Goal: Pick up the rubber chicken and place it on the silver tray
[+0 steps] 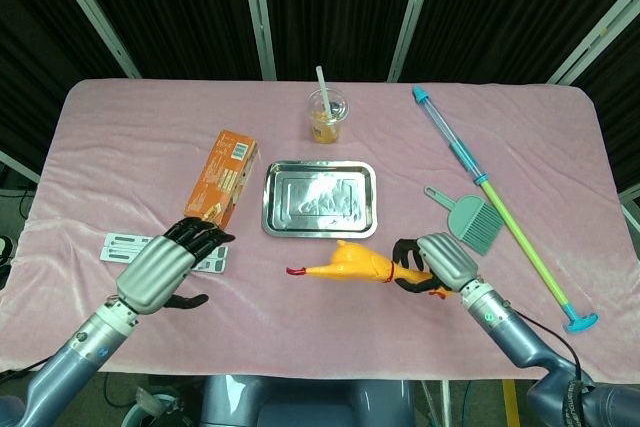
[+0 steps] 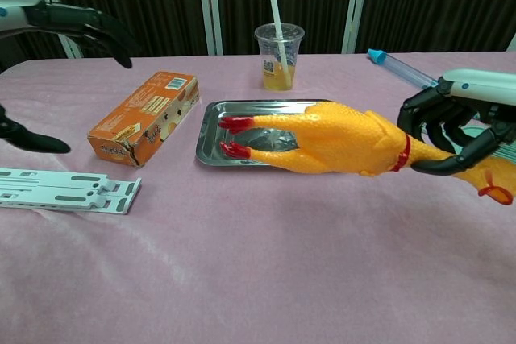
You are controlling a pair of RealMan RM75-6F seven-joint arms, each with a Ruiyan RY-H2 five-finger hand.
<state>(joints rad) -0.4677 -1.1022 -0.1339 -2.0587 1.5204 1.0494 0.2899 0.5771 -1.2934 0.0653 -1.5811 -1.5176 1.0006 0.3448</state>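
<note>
- Head view: near the desk's front edge, the right hand [image 1: 432,262] grips the bumpy yellow rubber chicken [image 1: 350,267] by its neck, lifted, red feet pointing left.
- The left hand [image 1: 165,269] hovers spread, empty.
- Farther back, the shiny rectangular silver tray [image 1: 319,230] lies mid-desk.
</note>
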